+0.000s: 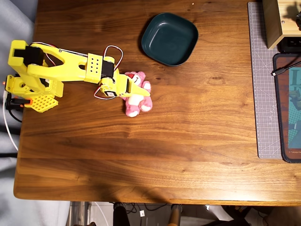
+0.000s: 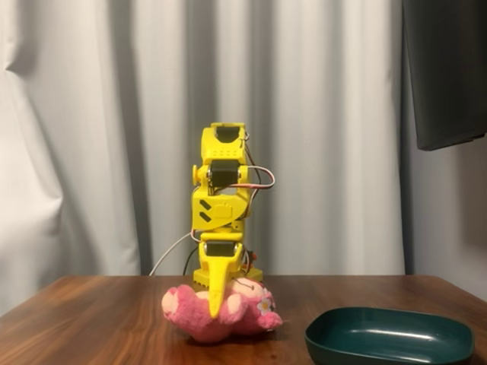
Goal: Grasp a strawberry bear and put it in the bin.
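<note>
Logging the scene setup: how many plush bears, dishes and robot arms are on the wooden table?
Plush bears: 1, the strawberry bear
Dishes: 1, the bin
Robot arms: 1, its gripper down on the bear
Total: 3

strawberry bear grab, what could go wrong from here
The gripper is down on the strawberry bear near its head end, so an off-centre pinch might let the soft plush slip out or dangle. The bin is shallow, so a dangling bear could catch its rim or land half outside.
</note>
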Tool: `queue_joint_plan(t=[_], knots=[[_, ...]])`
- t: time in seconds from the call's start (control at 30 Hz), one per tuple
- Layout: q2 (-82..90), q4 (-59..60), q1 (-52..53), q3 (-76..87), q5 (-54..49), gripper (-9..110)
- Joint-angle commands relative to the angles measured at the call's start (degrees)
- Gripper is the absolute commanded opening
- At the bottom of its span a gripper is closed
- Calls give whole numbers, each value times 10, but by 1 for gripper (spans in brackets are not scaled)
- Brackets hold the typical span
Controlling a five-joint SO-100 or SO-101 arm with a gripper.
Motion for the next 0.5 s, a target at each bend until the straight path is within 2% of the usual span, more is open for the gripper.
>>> queue_joint_plan(t=[0.0,0.13,0.33,0.47], knots=[[2,7,16,-26,8,49],[-2,7,29,-26,11,48],[-3,3,37,-22,13,41],[-4,3,35,-22,13,30]])
